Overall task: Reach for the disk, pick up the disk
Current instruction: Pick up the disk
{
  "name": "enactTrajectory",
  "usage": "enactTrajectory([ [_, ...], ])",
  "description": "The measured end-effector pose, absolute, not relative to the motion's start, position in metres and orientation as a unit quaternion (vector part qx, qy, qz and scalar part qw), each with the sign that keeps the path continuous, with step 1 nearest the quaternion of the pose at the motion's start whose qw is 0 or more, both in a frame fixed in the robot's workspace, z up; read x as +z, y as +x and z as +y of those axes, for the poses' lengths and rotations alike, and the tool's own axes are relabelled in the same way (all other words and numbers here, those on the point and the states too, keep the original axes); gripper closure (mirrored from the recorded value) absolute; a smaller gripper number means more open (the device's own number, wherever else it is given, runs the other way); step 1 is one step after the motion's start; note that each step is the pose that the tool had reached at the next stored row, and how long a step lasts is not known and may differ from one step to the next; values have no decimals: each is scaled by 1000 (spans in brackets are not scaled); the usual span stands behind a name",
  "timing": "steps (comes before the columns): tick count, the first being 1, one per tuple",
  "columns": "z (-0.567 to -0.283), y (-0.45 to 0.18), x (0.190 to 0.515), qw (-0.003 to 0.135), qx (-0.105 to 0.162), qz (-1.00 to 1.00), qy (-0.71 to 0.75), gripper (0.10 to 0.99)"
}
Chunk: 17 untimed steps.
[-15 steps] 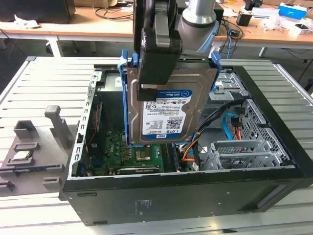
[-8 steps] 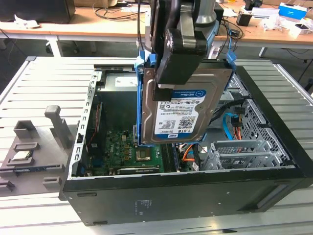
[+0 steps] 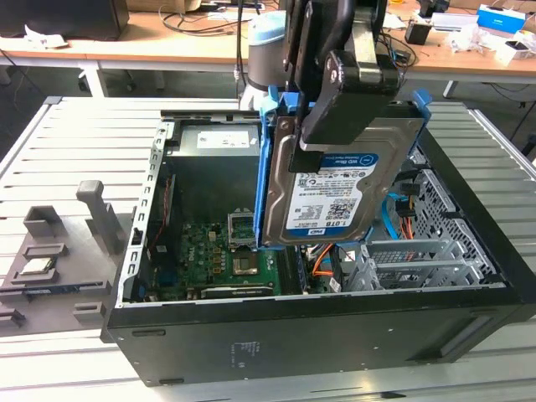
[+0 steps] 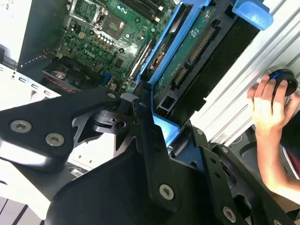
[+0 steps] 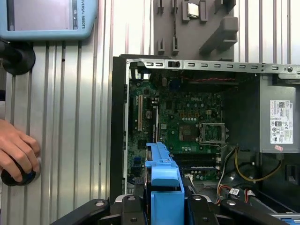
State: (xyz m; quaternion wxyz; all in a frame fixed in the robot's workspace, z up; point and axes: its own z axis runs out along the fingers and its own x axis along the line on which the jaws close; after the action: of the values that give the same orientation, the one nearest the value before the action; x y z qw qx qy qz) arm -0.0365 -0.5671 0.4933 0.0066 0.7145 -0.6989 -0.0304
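Holding the disk (image 3: 339,188) clear above the open PC case (image 3: 335,322), centre of the exterior view; gripper (image 3: 327,126) jaws are pinching its top edge and blue bracket (image 5: 161,187). Judgement: it's hanging tilted, so keeping the lift straight avoids snagging the drive cage (image 3: 435,243).

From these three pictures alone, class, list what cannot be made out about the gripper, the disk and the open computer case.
- Exterior view: the gripper covers the upper label of the disk.
- Exterior view: the disk hides the case interior behind it.
- Both wrist views: the gripper's black links cover the disk's top edge, so the contact is hidden.
- First wrist view: the person's hand covers the dark object under it.
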Motion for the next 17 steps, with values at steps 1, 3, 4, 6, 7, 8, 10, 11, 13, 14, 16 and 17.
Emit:
enactTrajectory([
  [1,-567,-35,493,7,-30,-699,715,718],
  [3,-567,-31,493,7,-30,-699,714,718],
  [4,-567,-28,493,7,-30,-699,715,718],
  [6,-567,-23,493,7,-30,-699,715,718],
  [7,-567,-20,493,7,-30,-699,715,718],
  [8,-567,-16,493,7,-30,-699,715,718],
  [10,-567,-10,493,7,-30,-699,715,718],
  [11,-567,-9,493,7,-30,-699,715,718],
  [13,-567,-2,493,7,-30,-699,715,718],
  [14,-567,0,493,7,-31,-699,714,718],
  [16,-567,5,493,7,-30,-699,714,718],
  [17,-567,7,493,7,-31,-699,714,718],
])
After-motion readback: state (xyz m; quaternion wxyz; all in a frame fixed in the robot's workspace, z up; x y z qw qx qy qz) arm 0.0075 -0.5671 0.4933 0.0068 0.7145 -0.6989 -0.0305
